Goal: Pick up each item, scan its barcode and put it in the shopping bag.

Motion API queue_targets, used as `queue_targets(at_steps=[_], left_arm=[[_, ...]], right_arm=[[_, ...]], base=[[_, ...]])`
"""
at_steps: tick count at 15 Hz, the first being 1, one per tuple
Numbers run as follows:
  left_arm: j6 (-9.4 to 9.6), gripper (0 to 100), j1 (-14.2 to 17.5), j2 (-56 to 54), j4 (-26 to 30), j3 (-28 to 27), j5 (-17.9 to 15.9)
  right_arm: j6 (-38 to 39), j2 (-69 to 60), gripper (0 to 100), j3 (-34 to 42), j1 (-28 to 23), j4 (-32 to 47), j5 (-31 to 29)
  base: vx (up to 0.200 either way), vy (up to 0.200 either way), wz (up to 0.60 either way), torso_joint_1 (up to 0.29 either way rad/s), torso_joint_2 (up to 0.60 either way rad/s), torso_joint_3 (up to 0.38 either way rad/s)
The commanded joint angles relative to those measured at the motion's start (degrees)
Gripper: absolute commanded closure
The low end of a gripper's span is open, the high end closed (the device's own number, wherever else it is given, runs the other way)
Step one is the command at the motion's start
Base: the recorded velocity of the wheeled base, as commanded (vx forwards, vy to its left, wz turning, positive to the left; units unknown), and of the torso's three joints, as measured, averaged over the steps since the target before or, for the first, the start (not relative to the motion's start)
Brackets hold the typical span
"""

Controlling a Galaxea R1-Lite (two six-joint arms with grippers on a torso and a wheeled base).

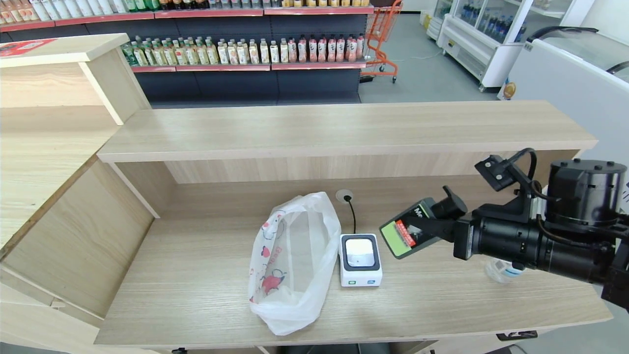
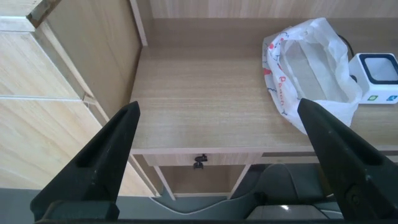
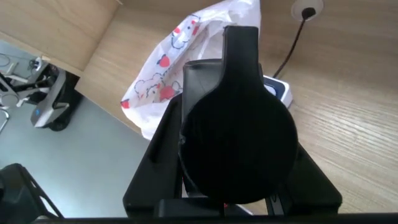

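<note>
Head view: a black pump bottle with a green and red label (image 1: 405,233) is clamped in the right pincer (image 1: 432,216). Its long axis slants, and the green end is turned leftward toward the white square scanner (image 1: 360,259), which sits just below and to its left. A white translucent shopping bag with red cartoon prints (image 1: 290,265) lies against the scanner's left side on the light wooden surface (image 1: 196,295). A clear bottle (image 1: 501,270) is partly hidden under the right arm.

Left wrist view: the left pincer (image 2: 217,162) is spread wide and holds nothing, well apart from the bag.

Right wrist view: the bottle's black pump top covers most of it, with the bag and scanner beyond.
</note>
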Motion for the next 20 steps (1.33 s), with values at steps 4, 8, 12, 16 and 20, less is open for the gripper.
queue_targets(at_steps=[4,8,12,16,20], left_arm=[[0.01,0,0.07,0.09,-0.01,0.0,0.0],[0.01,0,-0.02,0.09,-0.01,0.0,0.0],[0.01,0,0.07,0.09,-0.01,0.0,0.0],[0.01,0,-0.02,0.09,-0.01,0.0,0.0],[0.01,0,0.07,0.09,-0.01,0.0,0.0]], right_arm=[[-0.53,10.27,100,-4.81,3.62,-0.12,0.19],[-3.43,18.53,100,-7.53,6.87,-8.03,3.26],[-5.37,29.6,100,-6.66,8.46,-19.81,5.37],[-10.29,36.72,100,-11.75,10.13,-19.02,5.2],[-16.44,42.61,100,-22.39,13.2,-19.02,5.2]], base=[[0.0,0.0,0.0,0.0,0.0,0.0],[0.0,0.0,0.0,0.0,0.0,0.0],[0.0,0.0,0.0,0.0,0.0,0.0],[0.0,0.0,0.0,0.0,0.0,0.0],[0.0,0.0,0.0,0.0,0.0,0.0]])
